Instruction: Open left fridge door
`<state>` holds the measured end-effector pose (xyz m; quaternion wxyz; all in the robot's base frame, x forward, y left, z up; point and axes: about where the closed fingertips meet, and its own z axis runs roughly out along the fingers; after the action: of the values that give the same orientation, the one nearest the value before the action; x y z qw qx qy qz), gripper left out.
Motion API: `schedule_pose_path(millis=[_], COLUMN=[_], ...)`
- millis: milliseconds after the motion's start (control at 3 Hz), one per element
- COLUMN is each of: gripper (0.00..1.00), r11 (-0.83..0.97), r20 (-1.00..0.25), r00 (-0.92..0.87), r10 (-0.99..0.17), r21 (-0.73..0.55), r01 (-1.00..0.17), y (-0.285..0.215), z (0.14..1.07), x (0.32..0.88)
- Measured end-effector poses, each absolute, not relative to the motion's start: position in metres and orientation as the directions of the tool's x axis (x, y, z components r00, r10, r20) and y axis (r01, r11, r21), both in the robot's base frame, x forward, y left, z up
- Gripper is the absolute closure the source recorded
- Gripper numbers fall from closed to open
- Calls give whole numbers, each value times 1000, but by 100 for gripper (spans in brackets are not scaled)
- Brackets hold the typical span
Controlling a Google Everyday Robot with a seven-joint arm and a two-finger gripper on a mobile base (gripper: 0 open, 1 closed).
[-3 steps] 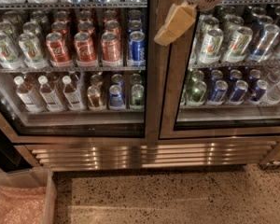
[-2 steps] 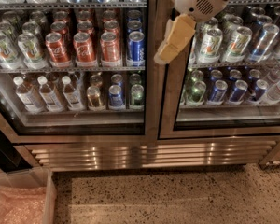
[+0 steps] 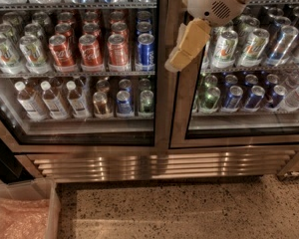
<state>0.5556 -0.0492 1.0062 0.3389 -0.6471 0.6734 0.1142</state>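
Note:
The left fridge door (image 3: 159, 98) is a glass pane in a brushed-steel frame and stands shut, flush with the right door. Red and blue cans (image 3: 89, 49) and clear bottles (image 3: 52, 101) show through it. My gripper (image 3: 175, 58) hangs from a white wrist at the top right, its tan fingers (image 3: 187, 44) pointing down-left over the steel posts between the two doors. The right glass door (image 3: 239, 59) shows green-silver and blue cans.
A ribbed steel grille (image 3: 154, 164) runs below both doors. Speckled floor (image 3: 179, 213) lies in front. A clear plastic bin (image 3: 22, 215) with pinkish contents stands at the bottom left. A dark gap lies left of the fridge.
The gripper and wrist have moved down and slightly left toward the posts between the doors. The doors have not moved.

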Motion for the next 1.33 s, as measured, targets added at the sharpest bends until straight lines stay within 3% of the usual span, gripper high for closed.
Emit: schedule_pose_path(millis=[1000,1333], gripper=[2,17], r11=[145,226], r20=[-636,-676], r00=[47,-19], r10=[-770,-737], r21=[-247,-220], r01=[-958,-949], y=[-52,-76], z=[1007,1023], x=[519,474])
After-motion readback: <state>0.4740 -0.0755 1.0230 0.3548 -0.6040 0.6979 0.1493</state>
